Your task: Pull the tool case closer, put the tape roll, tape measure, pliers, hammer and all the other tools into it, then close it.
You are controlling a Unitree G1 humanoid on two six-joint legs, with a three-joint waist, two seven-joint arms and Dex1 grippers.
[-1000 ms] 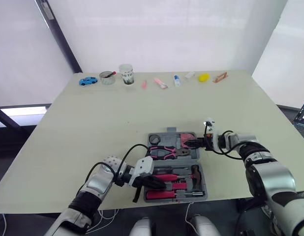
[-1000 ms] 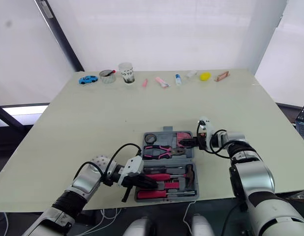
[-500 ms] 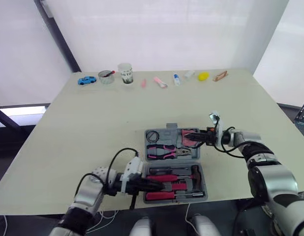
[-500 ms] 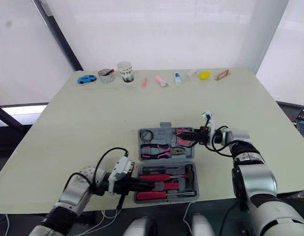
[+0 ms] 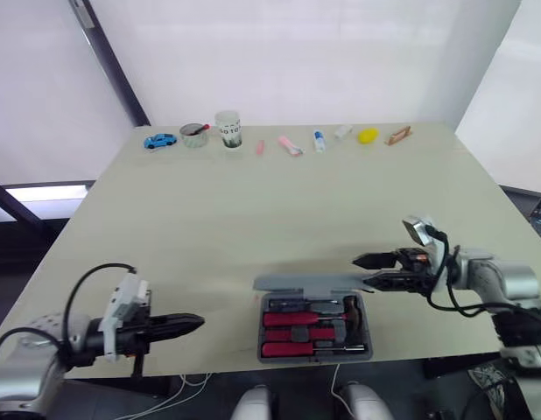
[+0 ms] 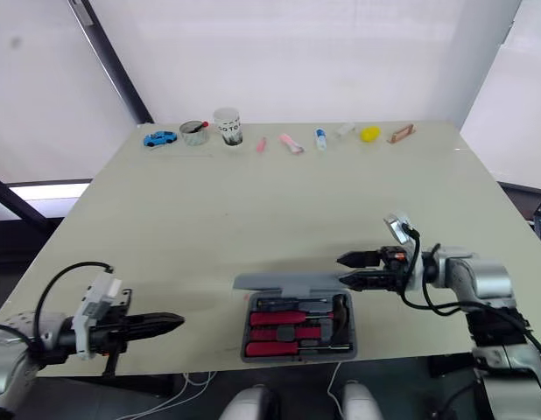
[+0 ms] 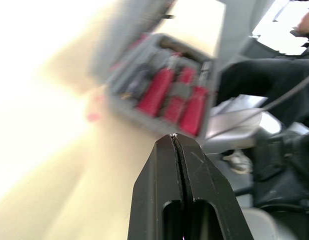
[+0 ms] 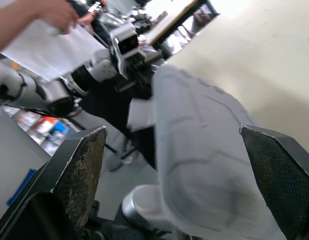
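"What's different from 1 second ago?"

"The lid of the tool case. It lay flat open on the table then. Now it stands raised over the lower half, seen edge-on, about halfway to shut. The case sits by the table's near edge."

"Which arm is doing that?"

"The right gripper. It's at the lid's right end, jaws spread wide with the lid between them. Whether a finger actually touches it, I can't tell."

"And the other arm?"

"The left gripper has pulled off the red-handled tools. It now hangs well apart to the case's left, jaws pressed together on nothing."

"So the packing is finished?"

"I'd judge so. The tools lie in the lower half, though whatever the lid carries is hidden. Only 1 step seems left: swing the lid fully down and press it shut."
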